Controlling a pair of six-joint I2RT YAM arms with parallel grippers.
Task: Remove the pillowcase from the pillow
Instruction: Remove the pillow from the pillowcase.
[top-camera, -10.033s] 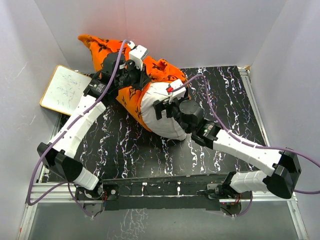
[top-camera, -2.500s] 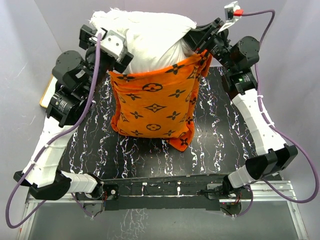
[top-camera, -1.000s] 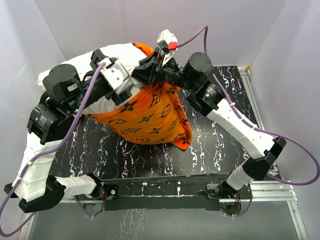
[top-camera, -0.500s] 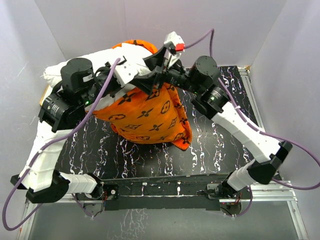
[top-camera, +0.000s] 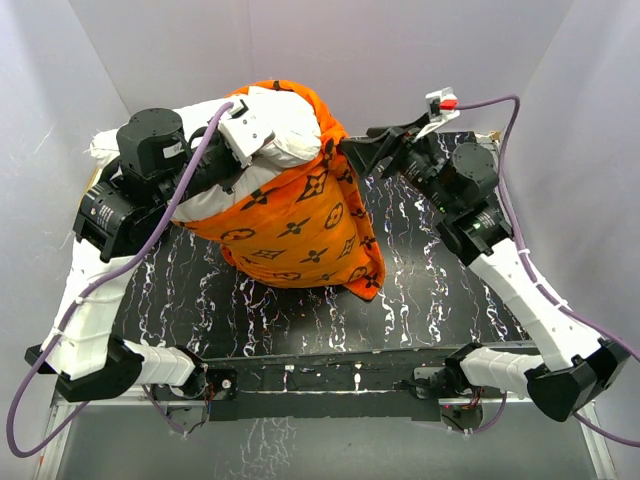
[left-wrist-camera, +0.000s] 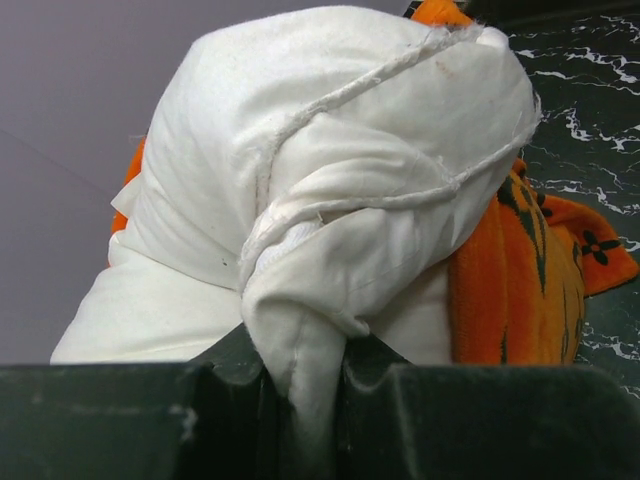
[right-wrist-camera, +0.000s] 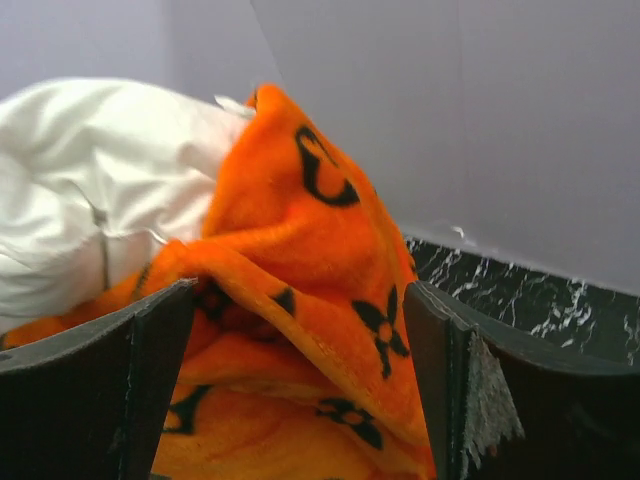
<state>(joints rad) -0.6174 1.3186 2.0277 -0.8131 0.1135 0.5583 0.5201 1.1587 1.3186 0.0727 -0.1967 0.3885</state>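
Above the tabletop (top-camera: 440, 290), the left hand (left-wrist-camera: 300, 400) pinches the pillow (left-wrist-camera: 330, 150); the right hand (top-camera: 358, 152) stands spread beside the pillowcase (top-camera: 295, 225).

White-shelled, black-jointed arms (top-camera: 85, 300), purple cables (top-camera: 490, 99)

The bright orange pillowcase (top-camera: 300, 225), printed with dark brown motifs, sags around the lower part of the pillow (left-wrist-camera: 330, 170), its bottom on the worktop (top-camera: 440, 290). The plump white pillow sticks out bare, up and leftward.
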